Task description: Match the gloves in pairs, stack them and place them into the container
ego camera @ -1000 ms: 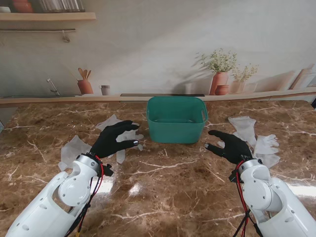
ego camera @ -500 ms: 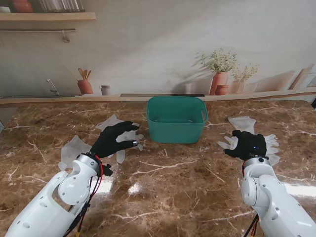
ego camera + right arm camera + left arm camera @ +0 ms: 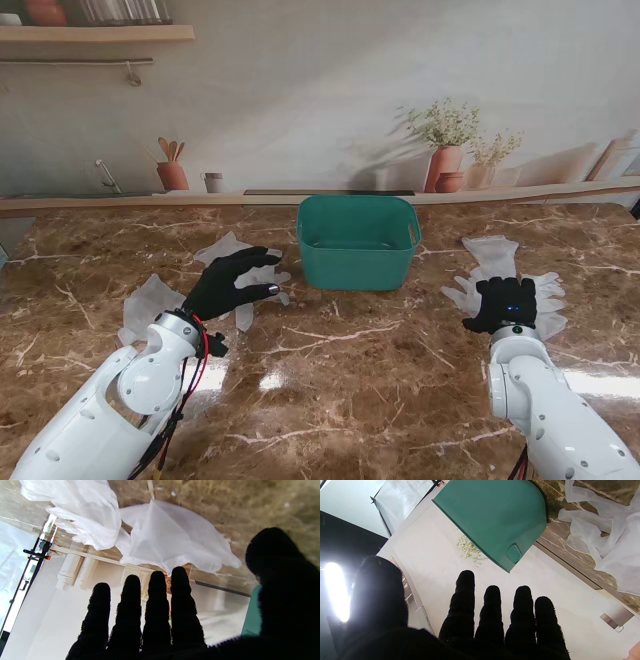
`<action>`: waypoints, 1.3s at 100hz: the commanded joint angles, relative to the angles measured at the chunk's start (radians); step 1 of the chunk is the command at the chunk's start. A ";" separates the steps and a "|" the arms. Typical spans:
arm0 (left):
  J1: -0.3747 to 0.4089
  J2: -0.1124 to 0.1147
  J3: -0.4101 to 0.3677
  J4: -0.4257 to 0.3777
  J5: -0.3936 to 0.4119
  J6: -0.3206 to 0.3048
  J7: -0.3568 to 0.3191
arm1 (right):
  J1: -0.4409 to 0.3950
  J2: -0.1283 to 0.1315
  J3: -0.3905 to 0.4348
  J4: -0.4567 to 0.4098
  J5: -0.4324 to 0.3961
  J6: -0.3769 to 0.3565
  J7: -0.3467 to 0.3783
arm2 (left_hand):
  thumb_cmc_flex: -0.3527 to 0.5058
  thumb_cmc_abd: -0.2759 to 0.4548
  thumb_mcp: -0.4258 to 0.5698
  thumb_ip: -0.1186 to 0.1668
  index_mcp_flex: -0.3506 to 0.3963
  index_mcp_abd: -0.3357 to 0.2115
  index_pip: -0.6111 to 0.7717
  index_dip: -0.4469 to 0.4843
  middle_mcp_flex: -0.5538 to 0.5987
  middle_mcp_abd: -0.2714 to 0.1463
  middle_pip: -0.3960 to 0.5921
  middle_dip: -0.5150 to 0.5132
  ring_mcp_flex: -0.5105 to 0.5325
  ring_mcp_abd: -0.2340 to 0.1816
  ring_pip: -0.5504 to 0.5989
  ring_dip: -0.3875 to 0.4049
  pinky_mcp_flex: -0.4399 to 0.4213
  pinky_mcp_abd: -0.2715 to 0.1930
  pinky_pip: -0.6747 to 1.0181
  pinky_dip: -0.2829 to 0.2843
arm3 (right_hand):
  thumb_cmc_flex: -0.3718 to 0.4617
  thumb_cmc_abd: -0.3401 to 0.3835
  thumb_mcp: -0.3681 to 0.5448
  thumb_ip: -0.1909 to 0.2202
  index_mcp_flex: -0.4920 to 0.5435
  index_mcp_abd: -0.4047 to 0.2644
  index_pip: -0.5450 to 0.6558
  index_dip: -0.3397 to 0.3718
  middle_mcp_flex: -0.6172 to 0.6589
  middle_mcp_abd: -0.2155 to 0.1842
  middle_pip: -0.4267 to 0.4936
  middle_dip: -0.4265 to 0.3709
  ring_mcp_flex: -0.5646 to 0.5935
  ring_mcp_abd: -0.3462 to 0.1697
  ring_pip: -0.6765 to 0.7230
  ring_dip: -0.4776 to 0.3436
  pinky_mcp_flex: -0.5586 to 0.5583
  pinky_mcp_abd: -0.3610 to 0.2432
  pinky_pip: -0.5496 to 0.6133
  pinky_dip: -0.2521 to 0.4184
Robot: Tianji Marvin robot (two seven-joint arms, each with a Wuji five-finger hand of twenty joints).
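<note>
Teal container point(image 3: 358, 243) sits mid-table on the brown marble, thin see-through gloves scattered either side of it.

I've got my left hand point(image 3: 231, 284) hovering over the left gloves point(image 3: 243, 262), fingers spread, holding nothing. My right hand point(image 3: 505, 303) sits flat over the right gloves point(image 3: 515, 275), fingers straight and apart in the wrist view, nothing gripped. One more glove point(image 3: 148, 303) lies off to the far left, well apart from the container.
</note>
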 commanded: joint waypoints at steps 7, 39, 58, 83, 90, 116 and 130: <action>0.011 0.003 -0.005 -0.006 0.005 0.006 -0.004 | 0.043 0.000 -0.041 0.072 0.017 0.021 -0.006 | 0.035 0.035 -0.026 0.035 -0.012 -0.022 -0.014 -0.003 0.004 0.004 -0.024 -0.009 -0.015 -0.037 -0.022 -0.015 -0.021 -0.015 -0.008 -0.008 | 0.068 -0.024 -0.034 -0.051 0.038 -0.034 0.019 -0.015 -0.009 0.002 0.017 -0.013 -0.030 -0.014 0.014 -0.022 -0.007 -0.004 -0.025 -0.005; 0.016 0.005 -0.013 -0.013 0.014 0.006 -0.005 | 0.054 -0.007 -0.042 0.108 0.030 0.011 -0.117 | 0.037 0.040 -0.026 0.035 -0.016 -0.018 -0.016 -0.003 0.003 0.012 -0.023 -0.009 -0.015 -0.033 -0.020 -0.014 -0.022 -0.014 -0.012 -0.010 | 0.143 0.030 0.441 -0.266 0.304 -0.295 0.576 -0.309 0.198 -0.034 0.050 -0.025 0.060 -0.040 0.077 -0.024 0.047 -0.010 0.028 0.009; 0.015 0.004 -0.009 -0.009 0.008 0.001 -0.004 | 0.009 -0.014 0.022 0.041 0.031 -0.026 -0.129 | 0.036 0.050 -0.026 0.035 -0.018 -0.016 -0.017 -0.003 0.002 0.016 -0.023 -0.009 -0.016 -0.031 -0.021 -0.014 -0.024 -0.012 -0.014 -0.011 | 0.123 0.141 0.392 -0.260 0.275 -0.209 0.564 -0.379 0.212 -0.031 0.035 -0.040 0.065 -0.044 0.083 -0.022 0.050 -0.015 0.041 0.011; 0.021 0.003 -0.012 -0.013 0.011 0.001 0.004 | -0.035 -0.042 0.085 -0.033 0.127 -0.081 -0.195 | 0.040 0.062 -0.026 0.034 -0.017 -0.011 -0.017 -0.002 0.003 0.020 -0.023 -0.009 -0.016 -0.029 -0.020 -0.014 -0.022 -0.009 -0.013 -0.011 | 0.099 0.173 0.354 -0.265 0.329 -0.175 0.587 -0.376 0.259 -0.028 0.021 -0.068 0.097 -0.034 0.080 -0.022 0.069 -0.008 0.065 0.020; 0.022 0.003 -0.013 -0.013 0.011 0.002 0.003 | -0.051 -0.046 0.100 -0.059 0.134 -0.098 -0.210 | 0.041 0.065 -0.026 0.034 -0.018 -0.008 -0.018 -0.002 0.003 0.019 -0.023 -0.009 -0.016 -0.029 -0.020 -0.014 -0.023 -0.009 -0.013 -0.011 | 0.132 0.156 0.361 -0.265 0.327 -0.173 0.634 -0.332 0.279 -0.032 0.034 -0.064 0.111 -0.034 0.081 -0.021 0.075 -0.005 0.073 0.022; 0.018 0.004 -0.010 -0.018 0.007 -0.001 -0.004 | -0.122 -0.060 0.165 -0.176 0.162 -0.206 -0.268 | 0.072 0.054 -0.021 0.034 -0.012 0.002 -0.015 -0.001 0.005 0.019 -0.020 -0.007 -0.015 -0.027 -0.018 -0.012 -0.018 -0.006 -0.009 -0.009 | 0.160 0.170 0.371 -0.272 0.341 -0.201 0.641 -0.022 0.321 -0.041 0.092 0.023 0.145 -0.039 0.095 -0.008 0.088 0.000 0.096 0.020; 0.024 0.006 -0.013 -0.033 0.004 -0.001 -0.016 | -0.165 -0.065 0.196 -0.242 0.183 -0.288 -0.282 | 0.109 0.036 -0.017 0.033 -0.007 0.012 -0.011 -0.001 0.008 0.017 -0.015 -0.005 -0.012 -0.026 -0.014 -0.010 -0.018 -0.004 -0.005 -0.007 | 0.159 0.180 0.368 -0.273 0.338 -0.204 0.651 0.011 0.322 -0.041 0.090 0.024 0.150 -0.040 0.096 -0.007 0.093 0.002 0.099 0.021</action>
